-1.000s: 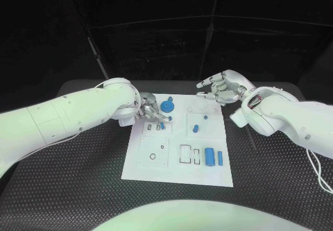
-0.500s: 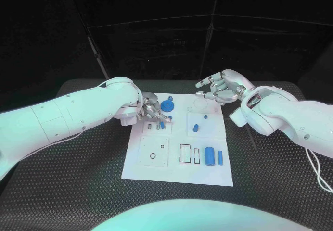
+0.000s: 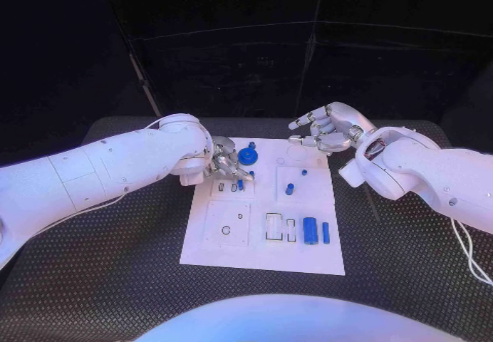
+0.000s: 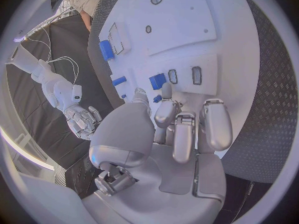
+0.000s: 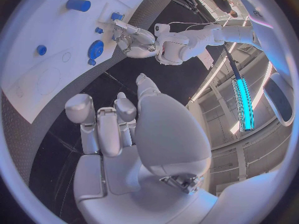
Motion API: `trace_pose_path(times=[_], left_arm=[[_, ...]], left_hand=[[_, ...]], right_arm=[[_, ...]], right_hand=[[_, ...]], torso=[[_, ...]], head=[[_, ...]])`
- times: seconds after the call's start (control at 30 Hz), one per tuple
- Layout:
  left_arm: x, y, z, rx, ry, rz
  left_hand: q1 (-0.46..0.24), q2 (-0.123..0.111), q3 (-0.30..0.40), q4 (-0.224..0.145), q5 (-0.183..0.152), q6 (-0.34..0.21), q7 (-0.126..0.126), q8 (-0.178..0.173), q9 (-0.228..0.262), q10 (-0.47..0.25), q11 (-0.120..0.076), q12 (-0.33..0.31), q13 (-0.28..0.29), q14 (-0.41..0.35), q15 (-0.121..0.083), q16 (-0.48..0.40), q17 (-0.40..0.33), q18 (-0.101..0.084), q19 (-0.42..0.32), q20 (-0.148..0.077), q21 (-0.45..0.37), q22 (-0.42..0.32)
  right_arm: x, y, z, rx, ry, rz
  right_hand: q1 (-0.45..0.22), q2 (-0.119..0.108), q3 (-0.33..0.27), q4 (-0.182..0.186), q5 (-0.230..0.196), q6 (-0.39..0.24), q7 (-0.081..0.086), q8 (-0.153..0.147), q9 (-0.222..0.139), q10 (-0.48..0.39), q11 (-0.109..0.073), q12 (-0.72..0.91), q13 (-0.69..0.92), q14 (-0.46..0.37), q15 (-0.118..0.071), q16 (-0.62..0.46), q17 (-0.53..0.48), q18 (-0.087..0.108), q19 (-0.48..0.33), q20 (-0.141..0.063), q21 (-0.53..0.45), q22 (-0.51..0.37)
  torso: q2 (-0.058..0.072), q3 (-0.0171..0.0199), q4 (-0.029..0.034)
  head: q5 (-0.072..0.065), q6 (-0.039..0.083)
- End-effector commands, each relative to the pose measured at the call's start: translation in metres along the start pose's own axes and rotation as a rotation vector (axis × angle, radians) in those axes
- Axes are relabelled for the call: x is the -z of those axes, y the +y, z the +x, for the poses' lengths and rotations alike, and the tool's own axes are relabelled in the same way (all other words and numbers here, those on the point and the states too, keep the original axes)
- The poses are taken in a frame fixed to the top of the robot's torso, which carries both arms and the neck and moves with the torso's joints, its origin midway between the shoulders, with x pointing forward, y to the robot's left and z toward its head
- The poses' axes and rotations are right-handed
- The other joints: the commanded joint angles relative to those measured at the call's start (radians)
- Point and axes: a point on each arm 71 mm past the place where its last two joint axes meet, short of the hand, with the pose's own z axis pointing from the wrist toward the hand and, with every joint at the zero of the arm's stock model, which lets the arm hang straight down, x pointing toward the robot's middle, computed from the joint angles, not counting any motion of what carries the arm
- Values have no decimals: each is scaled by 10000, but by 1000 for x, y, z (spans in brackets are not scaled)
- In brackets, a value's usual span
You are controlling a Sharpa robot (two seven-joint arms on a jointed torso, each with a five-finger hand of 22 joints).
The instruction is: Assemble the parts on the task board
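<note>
Seating small blue part (image 3: pixel 239 184) into task board (image 3: pixel 257 256) slot: left hand (image 3: pixel 225 166) pinches it, keep upright, press straight. Right hand (image 3: pixel 327 130) hovers empty, fingers spread.

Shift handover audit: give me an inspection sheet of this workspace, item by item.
Surface: black table with a ribbed mat.
Job's things: white task board in the middle; blue parts lie near its front right, a blue round part sits near its far edge, small blue pieces between them.
Clutter: nothing seen.
Hands: left hand over the board's far left, fingertips at a small blue part; whether it grips is unclear. Right hand raised beyond the far edge, fingers apart, holding nothing.
Cables: a thin white cable beside the right arm.
Surroundings: dark backdrop.
</note>
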Motion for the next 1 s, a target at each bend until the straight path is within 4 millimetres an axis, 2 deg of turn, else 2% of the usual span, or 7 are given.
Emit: trace_pose_path(times=[0.03,0.77,1.0], left_arm=[[0,-1,0,-135,52,-65],[-1,-1,2,-417,335,-170],[-1,-2,2,-469,389,-167]], left_hand=[[116,-1,-23,-20,-16,-55,-9,40,17,-51,-37,-7,9,1074,-69,62,2633,-116,-17,0,15,13],[456,60,-4,-73,-10,-117,-18,156,180,-32,-44,24,49,1074,-71,62,2633,-126,-2,0,51,88],[456,46,-21,-61,-10,-113,-20,175,201,-21,-45,40,69,1074,-72,62,2633,-127,1,0,55,97]], right_arm=[[-1,2,0,19,67,-83],[-1,1,0,87,120,-41],[-1,0,0,114,110,-28]], right_hand=[[-41,77,-63,11,78,77,2,62,-7,-32,-10,-11,21,394,-44,-41,-6,204,-72,-20,-48,-22],[-37,85,-67,7,97,76,1,64,-7,-30,-11,-10,21,395,-45,-42,-5,204,-68,-21,-49,-21],[-74,99,-132,11,219,81,-2,80,-9,-22,-15,-6,17,401,-50,-56,-8,203,-54,-27,-64,-28]], torso=[[1,-5,3],[4,-8,5],[-5,-7,0]], head=[[-3,-2],[-26,-58],[-21,-76]])
